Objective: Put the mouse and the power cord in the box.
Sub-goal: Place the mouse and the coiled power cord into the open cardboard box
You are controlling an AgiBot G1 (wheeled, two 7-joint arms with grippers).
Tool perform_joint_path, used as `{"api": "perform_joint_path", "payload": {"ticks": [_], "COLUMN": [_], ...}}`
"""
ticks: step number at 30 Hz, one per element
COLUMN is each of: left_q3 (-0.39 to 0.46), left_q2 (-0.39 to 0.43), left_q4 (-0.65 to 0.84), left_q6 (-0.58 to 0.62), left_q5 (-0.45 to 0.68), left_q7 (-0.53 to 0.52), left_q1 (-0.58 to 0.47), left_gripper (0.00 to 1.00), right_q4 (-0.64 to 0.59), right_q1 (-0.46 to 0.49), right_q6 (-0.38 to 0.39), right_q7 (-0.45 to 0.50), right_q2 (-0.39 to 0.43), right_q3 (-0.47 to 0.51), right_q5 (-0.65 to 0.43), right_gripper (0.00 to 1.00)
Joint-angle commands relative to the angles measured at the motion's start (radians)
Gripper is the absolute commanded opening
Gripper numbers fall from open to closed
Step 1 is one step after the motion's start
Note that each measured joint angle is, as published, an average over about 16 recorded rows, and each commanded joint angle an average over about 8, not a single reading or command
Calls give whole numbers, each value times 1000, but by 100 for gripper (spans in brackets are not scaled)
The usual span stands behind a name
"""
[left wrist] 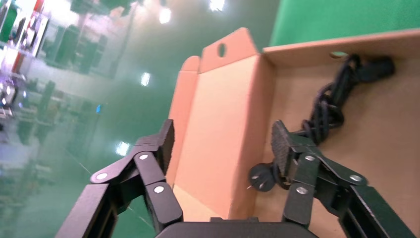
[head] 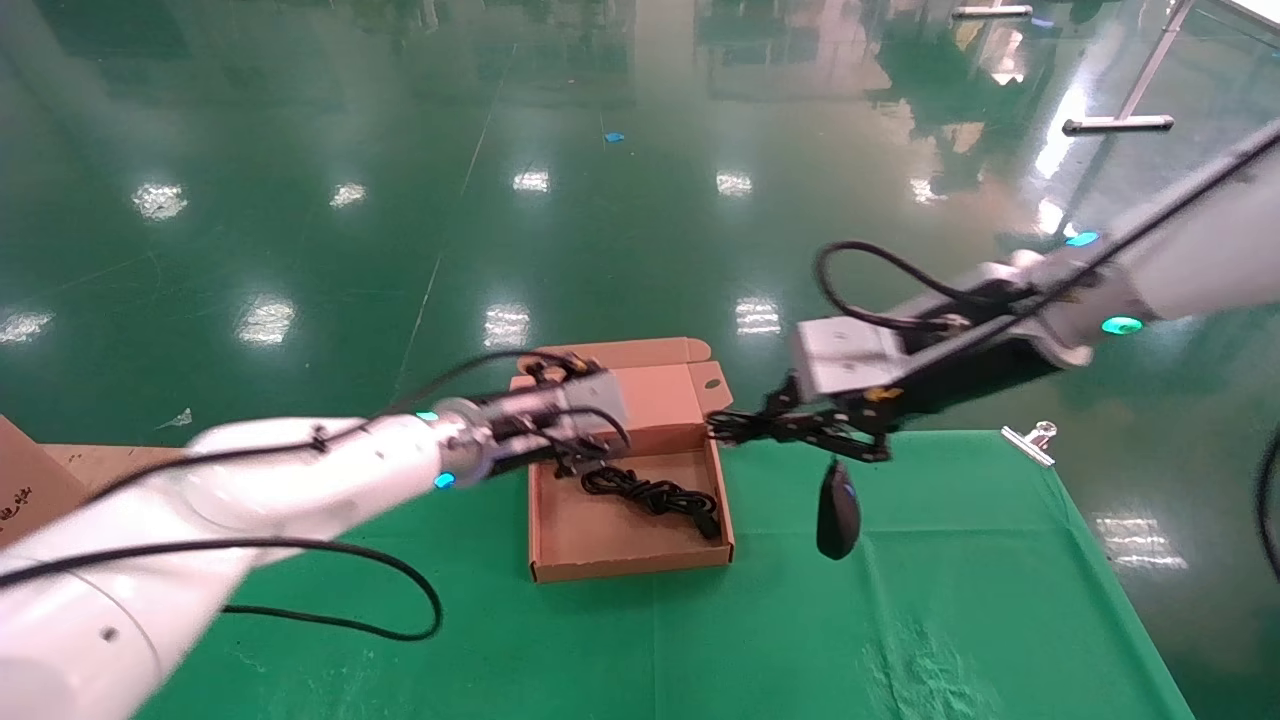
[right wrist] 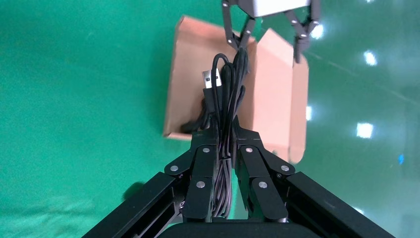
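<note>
The box (head: pixel 560 545) lies open on the green cloth, its lid (head: pixel 665 395) raised at the back. Inside it lies the bundled power cord (head: pixel 650 495), also seen in the left wrist view (left wrist: pixel 329 106). My left gripper (head: pixel 585 440) is open at the box's back left corner; one finger (left wrist: pixel 166 141) is outside the lid (left wrist: pixel 223 104), the other is inside by the cord's plug (left wrist: pixel 261 177). Just right of the box, my right gripper (head: pixel 730 425) is shut on the mouse's coiled thin cable (right wrist: pixel 228 99). The mouse (head: pixel 838 515) dangles below it over the cloth.
The green cloth (head: pixel 950 600) covers the table, whose right edge carries a metal clip (head: pixel 1030 440). Brown cardboard (head: pixel 30 480) sits at the far left. My left arm's black cable (head: pixel 380 570) loops over the cloth left of the box.
</note>
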Motion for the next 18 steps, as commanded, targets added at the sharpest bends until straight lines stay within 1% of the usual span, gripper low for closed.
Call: {"api": "perform_joint_path", "payload": {"ticks": [1, 5, 8, 10, 12, 18], "left_q3": [-14, -74, -119, -141, -154, -169], "left_q2": [-8, -124, -217, -268, -312, -421], "left_q4": [21, -22, -57, -69, -76, -106], "left_q6": [14, 204, 333, 390, 425, 480], "left_q5": [-29, -122, -188, -219, -235, -256], "left_q7": [-8, 49, 105, 133, 149, 158], "left_q1": [-17, -27, -24, -20, -18, -4], "left_gripper": [100, 100, 100, 100, 100, 100], "right_q4": [0, 57, 142, 214, 291, 503], "right_q1": [6, -31, -82, -122, -165, -281], "right_q6": [9, 51, 94, 135, 193, 421], "right_q7": [6, 38, 79, 116, 155, 262], "right_q2": [-23, -57, -68, -72, -75, -78], "right_q3": [2, 0, -13, -30, -52, -171], "right_q5": [2, 8, 20, 34, 56, 141], "right_gripper": [0, 0, 0, 0, 0, 0]}}
